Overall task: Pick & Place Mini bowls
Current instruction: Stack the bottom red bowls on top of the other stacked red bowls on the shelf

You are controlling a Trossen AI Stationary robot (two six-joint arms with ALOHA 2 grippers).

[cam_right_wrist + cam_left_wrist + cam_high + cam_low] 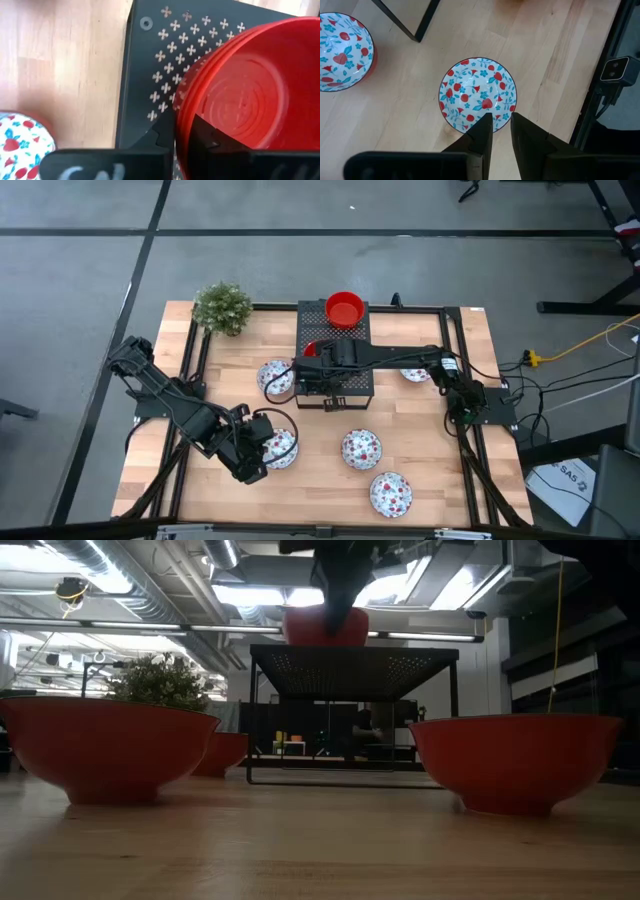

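Observation:
A black perforated box point(350, 385) stands mid-table. A red mini bowl point(240, 100) sits on its top near the left end, with my right gripper point(182, 145) shut on it from above. Another red bowl point(345, 308) sits on the box's far end. Near the table's left front, a floral mini bowl point(477, 92) rests on the wood on its base. My left gripper point(501, 122) hovers nearly shut over that bowl's rim, its fingers a narrow gap apart. More floral bowls point(362, 448) point(390, 493) point(275, 377) lie on the table. My right gripper holds the red bowl by its rim point(179, 117), on the side nearest the wrist. One finger point(212, 137) is inside the bowl and the other is outside the wall. The fingers come steeply from above. The bowl point(325, 628) is upright, its base at the box top.
A green plant point(222, 308) stands at the far left corner. A fourth floral bowl point(415, 373) lies right of the box, partly under my right arm. Black frame rails point(455, 350) run along the table's sides. Bare wood lies between the front bowls.

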